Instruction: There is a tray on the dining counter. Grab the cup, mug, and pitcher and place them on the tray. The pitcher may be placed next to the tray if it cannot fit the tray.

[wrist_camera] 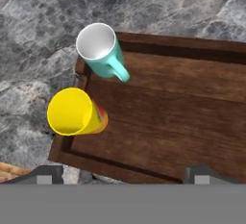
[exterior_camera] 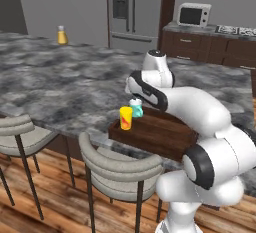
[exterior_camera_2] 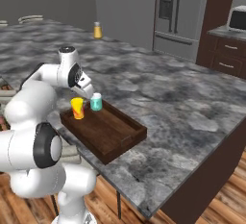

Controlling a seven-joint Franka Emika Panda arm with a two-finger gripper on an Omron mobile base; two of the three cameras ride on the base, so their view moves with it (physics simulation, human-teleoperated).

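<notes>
Tray [exterior_camera_2: 108,132] sits on the counter [exterior_camera_2: 168,103], at the edge nearest the robot. Using the tray as reference throughout.

Cup [wrist_camera: 74,112] stands upright inside the tray, in one end corner, against the rim. Mug [wrist_camera: 101,50] stands upright in the neighbouring corner of that same short end, handle pointing in toward the tray's middle. Cup and mug are near each other but apart; a strip of tray floor shows between them in the hand view. The rest of the tray floor is bare wood.

Gripper [wrist_camera: 122,172] hangs above the tray, looking down on it. Both fingertips [wrist_camera: 48,174] show at the bottom of the hand view, set wide apart with nothing between them; they hold no object. Cup and mug both lie ahead of the fingertips and to one side, clear of them, no contact.

In the right base view the hand is just beside the cup [exterior_camera_2: 77,108] and mug [exterior_camera_2: 96,102], above that end of the tray.

A small yellow bottle [exterior_camera: 61,35] stands well away from the tray, at the counter's far side.
</notes>
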